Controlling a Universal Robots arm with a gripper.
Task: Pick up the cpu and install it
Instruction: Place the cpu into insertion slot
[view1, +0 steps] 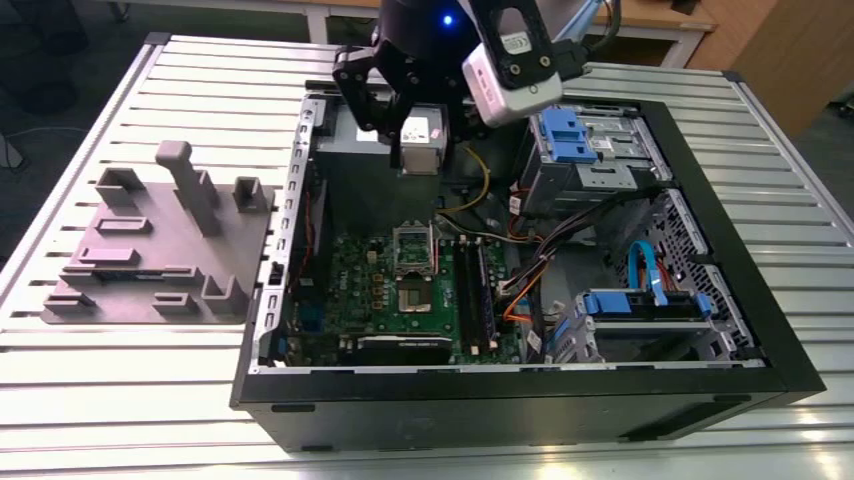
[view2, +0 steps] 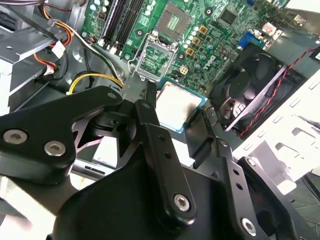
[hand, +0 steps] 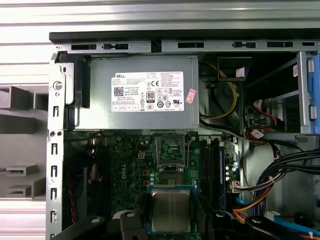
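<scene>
Cpu (hand: 171, 210) lifted, clamped between the gripper (hand: 171, 220) jaws above the motherboard (hand: 130, 165); socket (view2: 174, 20) empty, nothing installed yet.

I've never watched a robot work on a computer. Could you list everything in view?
computer case: one, black, open, on the table
table: one, silver, slatted
fixture plate: one, grey, on the table at the exterior view's left of the case
motherboard: one, green, inside the case
socket: one, open, on the motherboard
power supply: one, grey, beside the motherboard
drive brackets: two, blue, at the exterior view's right
cpu: one, silver, above the motherboard
fingers: two, black, shut on the cpu
</scene>
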